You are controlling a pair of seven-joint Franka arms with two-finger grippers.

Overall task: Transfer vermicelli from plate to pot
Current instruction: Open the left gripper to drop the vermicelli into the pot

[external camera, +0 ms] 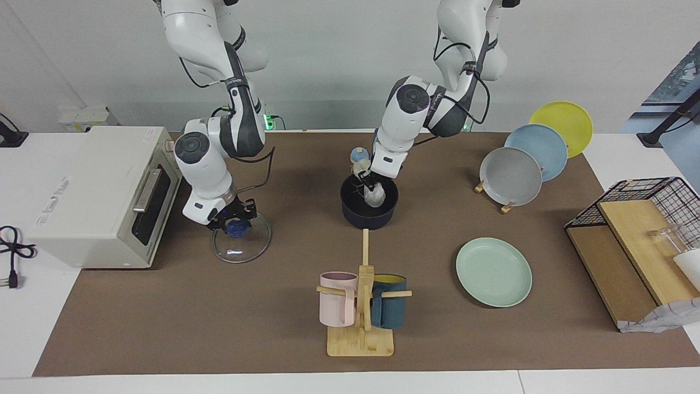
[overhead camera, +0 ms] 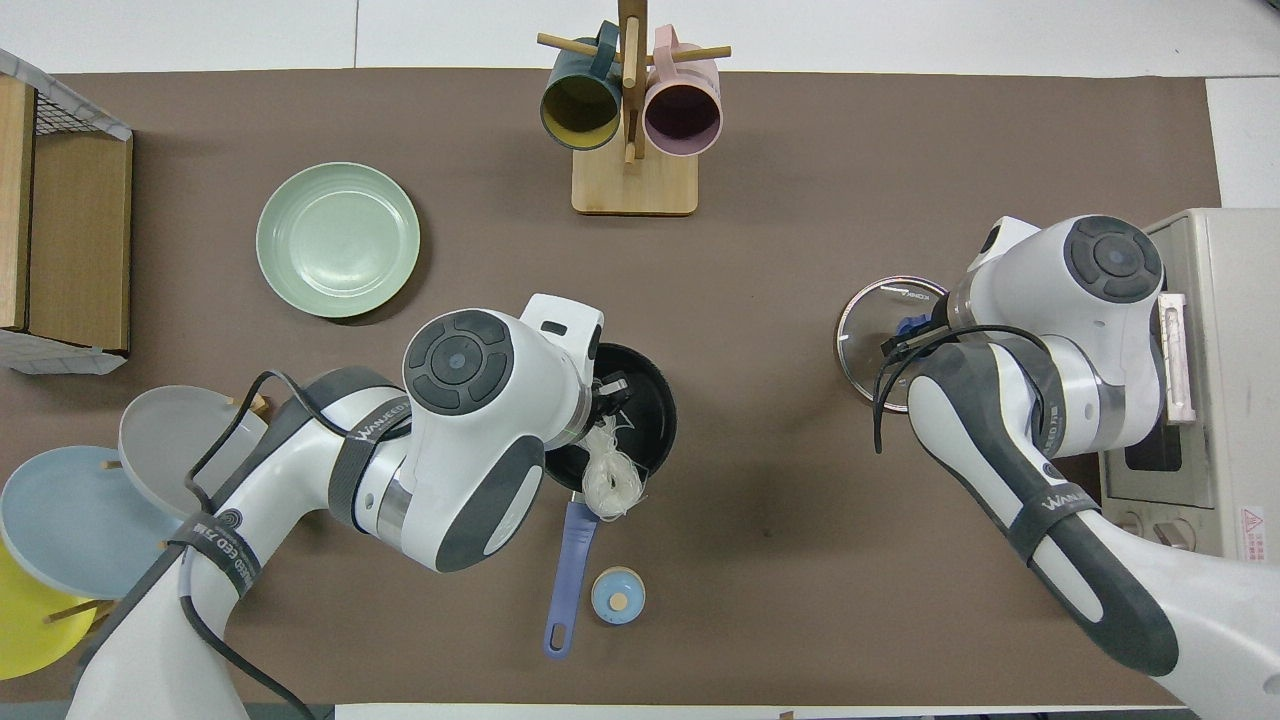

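The left pincer [external camera: 365,179] is down over the pot [external camera: 369,210], clamped on the vermicelli [external camera: 374,195], and the whitish bundle hangs at the pot's mouth, its lower part already inside the rim in the facing view. From overhead the noodles drape over the rim on the side where the handle [overhead camera: 568,575] leaves the pot, so part of the bundle may yet lie outside; I cannot tell whether both nests are in this one clump. The plate [external camera: 494,272] lies bare, well apart from the pot toward the left arm's end of the surface, so the pick-up is done. To my eye what is left is the drop: letting go so the whole bundle settles in the pot, with no strands trailing over the rim. The right pincer [external camera: 234,223], toward the other end from the pot, is closed on the blue knob of the glass lid [external camera: 241,247] and waits there.
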